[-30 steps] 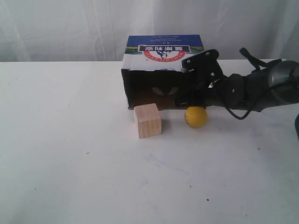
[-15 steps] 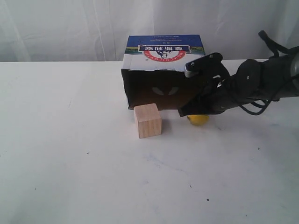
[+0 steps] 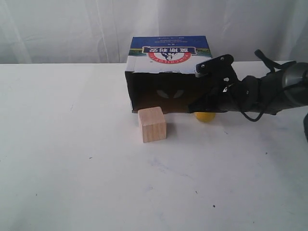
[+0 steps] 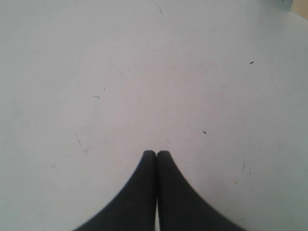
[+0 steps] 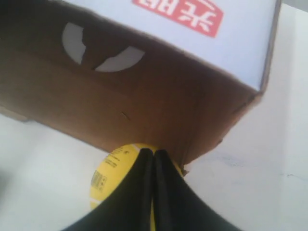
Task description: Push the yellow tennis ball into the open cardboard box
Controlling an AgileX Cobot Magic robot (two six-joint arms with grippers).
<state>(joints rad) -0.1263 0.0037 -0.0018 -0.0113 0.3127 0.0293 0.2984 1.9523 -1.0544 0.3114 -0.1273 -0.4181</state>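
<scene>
The yellow tennis ball (image 3: 205, 117) lies at the right end of the open cardboard box's (image 3: 169, 57) side opening, its top half hidden by my right gripper (image 3: 196, 107). That gripper is shut, with its fingers lying over the ball. In the right wrist view the ball (image 5: 111, 179) sits against the box's brown floor edge (image 5: 86, 125), and the shut fingertips (image 5: 153, 154) rest on top of it. My left gripper (image 4: 156, 155) is shut over bare white table; it does not show in the exterior view.
A pale wooden cube (image 3: 152, 124) stands on the table just in front of the box's opening, left of the ball. A white curtain hangs behind the box. The white table (image 3: 96, 183) stretches wide in front.
My right gripper came down over the ball and shifted slightly right. The ball moved back toward the box opening and is now mostly covered.
</scene>
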